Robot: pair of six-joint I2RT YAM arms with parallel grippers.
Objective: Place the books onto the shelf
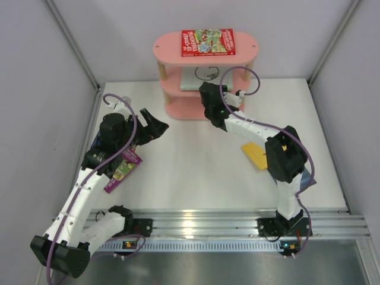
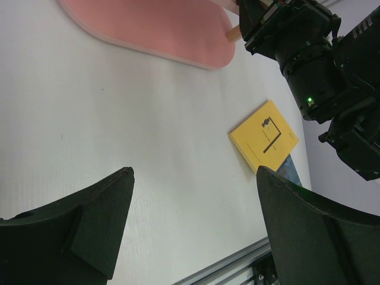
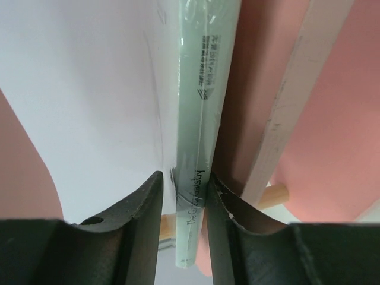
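The pink shelf [image 1: 172, 50] stands at the back of the table, with a red illustrated book [image 1: 208, 43] flat on its top board. A pale grey-green book [image 1: 193, 80] lies on the middle tier. My right gripper [image 1: 205, 89] reaches into that tier. In the right wrist view its jaws straddle this book's spine [image 3: 205, 89]: the right finger touches it and the left finger stands a little off it, so the gripper [image 3: 184, 181] is open. My left gripper [image 2: 196, 178] hangs wide open over bare table. Purple [image 1: 123, 169], yellow [image 1: 256, 155] and blue [image 1: 306, 181] books lie on the table.
The shelf's base board [image 2: 154, 27] and the right arm [image 2: 314, 71] show in the left wrist view, with the yellow book [image 2: 264, 136] partly over the blue one [image 2: 291, 169]. A light post [image 3: 300, 83] rises just right of the right gripper. Walls enclose the table.
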